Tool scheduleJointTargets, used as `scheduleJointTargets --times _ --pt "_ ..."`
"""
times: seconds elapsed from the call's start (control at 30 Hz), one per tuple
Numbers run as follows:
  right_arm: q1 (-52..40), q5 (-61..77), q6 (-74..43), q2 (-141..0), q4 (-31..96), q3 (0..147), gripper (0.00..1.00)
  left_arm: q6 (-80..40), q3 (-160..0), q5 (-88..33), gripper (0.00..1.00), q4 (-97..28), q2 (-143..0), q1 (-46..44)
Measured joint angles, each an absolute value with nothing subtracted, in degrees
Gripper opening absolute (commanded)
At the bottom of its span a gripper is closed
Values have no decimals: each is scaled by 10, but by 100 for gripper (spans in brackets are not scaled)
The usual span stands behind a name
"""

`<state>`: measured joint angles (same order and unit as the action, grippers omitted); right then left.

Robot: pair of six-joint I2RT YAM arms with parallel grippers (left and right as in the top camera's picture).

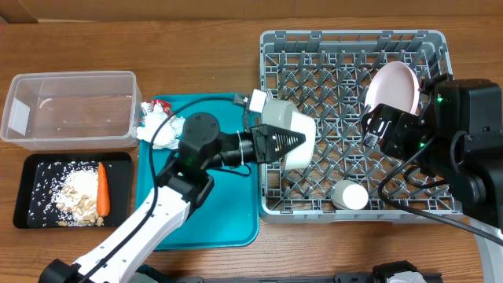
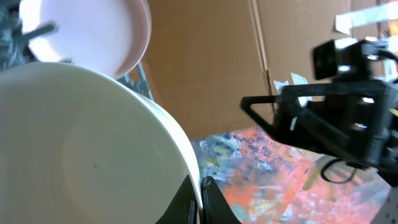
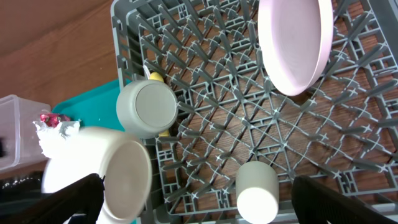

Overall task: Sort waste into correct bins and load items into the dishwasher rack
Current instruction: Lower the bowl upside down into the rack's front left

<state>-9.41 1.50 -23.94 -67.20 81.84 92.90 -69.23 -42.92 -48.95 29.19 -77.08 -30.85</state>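
My left gripper (image 2: 200,188) is shut on the rim of a pale bowl (image 2: 81,143), one finger inside and one outside. Seen from overhead, the left gripper (image 1: 301,141) holds this bowl (image 1: 306,155) on its side over the left part of the grey dishwasher rack (image 1: 354,212). A second bowl (image 3: 146,109) sits upside down in the rack, a yellow spoon (image 3: 155,78) beside it. The white-pink plate (image 1: 393,85) stands on edge at the rack's back right and a white cup (image 1: 350,195) lies near the front. My right gripper (image 1: 385,130) hangs open just below the plate, holding nothing.
The clear tub (image 1: 71,106) stands at the back left. The black tray (image 1: 35,185) in front of it holds rice bits and the carrot (image 1: 101,189). A crumpled napkin (image 1: 156,127) and red wrapper (image 1: 165,108) lie at the teal tray's (image 1: 220,204) back left corner.
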Motion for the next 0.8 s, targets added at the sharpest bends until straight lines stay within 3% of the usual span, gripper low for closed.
scheduleJointTargets --times 0.2,0.4,0.8 --pt "-94 15 -240 -672 821 929 100 -730 -389 -473 4 333 -774 -313" --pt "-94 15 -240 -672 821 929 100 -764 -320 -449 4 469 -777 -314" --pt "-94 15 -240 -672 821 929 100 -763 -295 -415 4 515 -831 -342"
